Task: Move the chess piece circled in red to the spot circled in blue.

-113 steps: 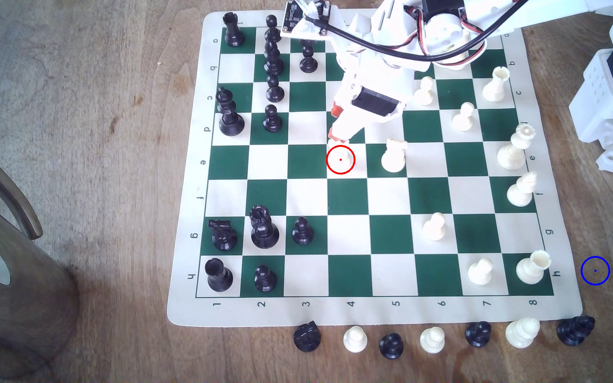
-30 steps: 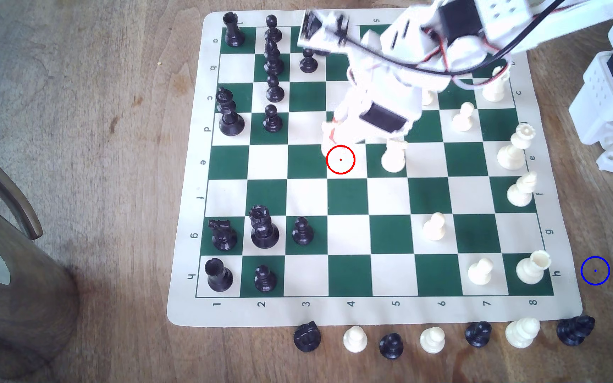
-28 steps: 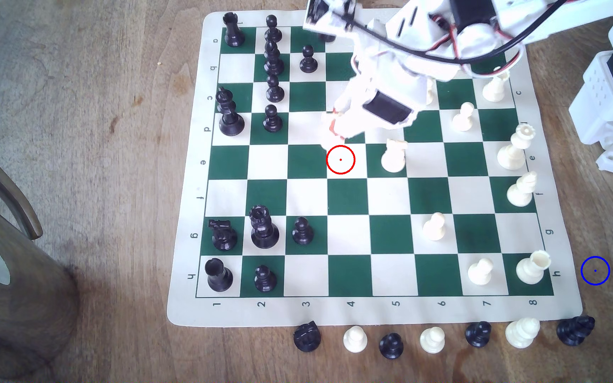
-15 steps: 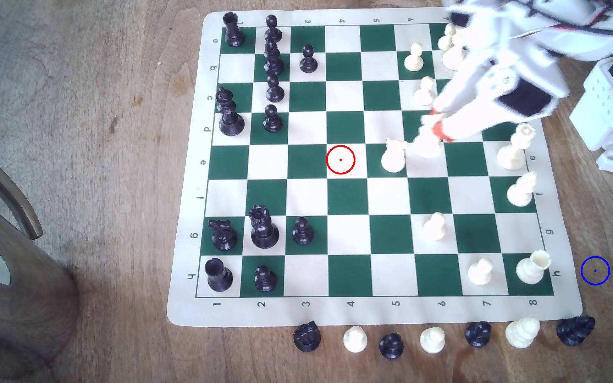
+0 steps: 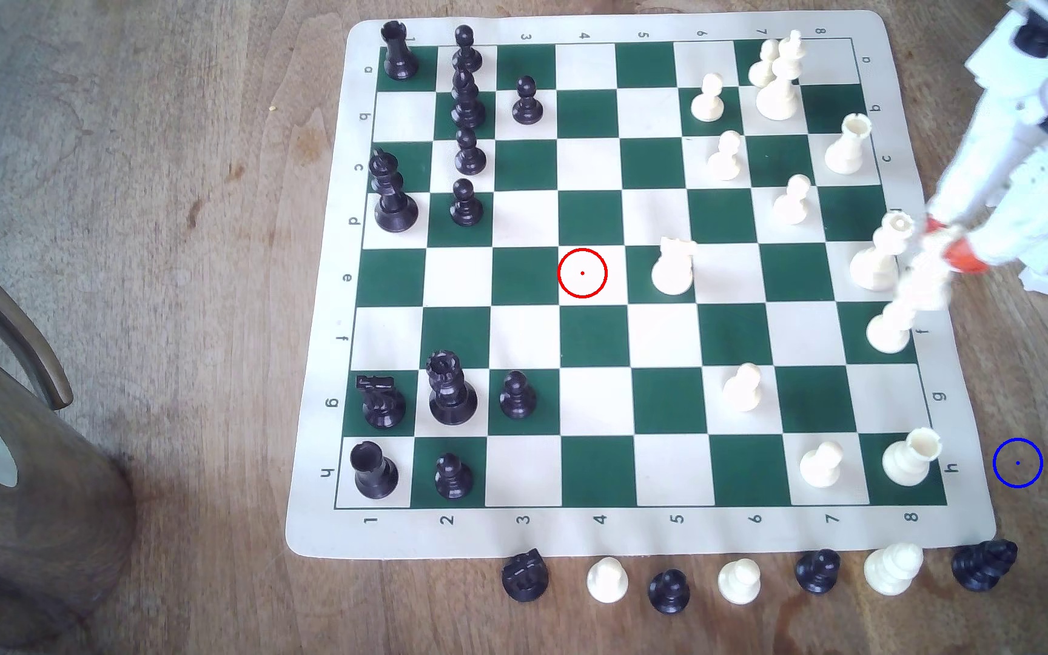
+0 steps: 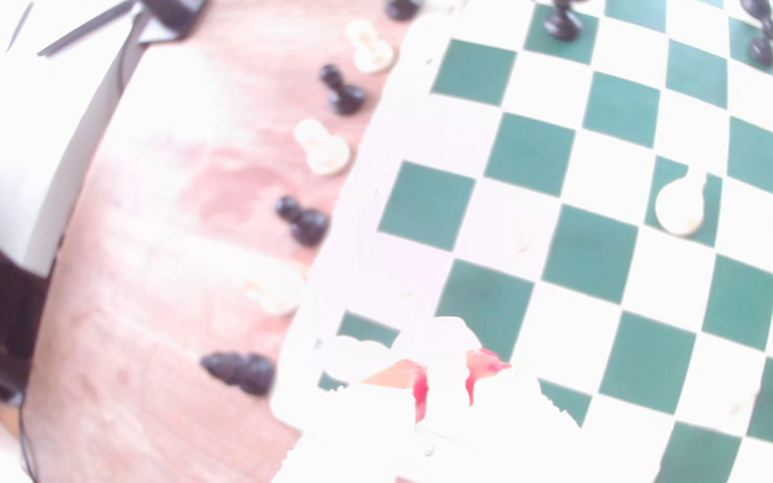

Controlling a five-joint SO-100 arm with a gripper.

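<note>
Gripper point(image 5: 943, 242) is pinching the knight point(image 5: 928, 283) over the board's point(image 5: 950, 378) edge.
Bare wood is lying between it and the blue ring point(image 5: 1017, 463); motion blur is smearing the piece.

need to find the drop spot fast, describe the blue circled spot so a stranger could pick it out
Start at the chessboard mat's corner by the 8 and h labels. Just off it, toward the exterior view's right, is the blue circled spot: bare wood, ringed in blue, unlike the red ring mid-board.

Green-and-cream chequered board point(image 5: 597, 340); brown wood table point(image 5: 194, 283); blue ring point(image 5: 1017, 463).
</note>
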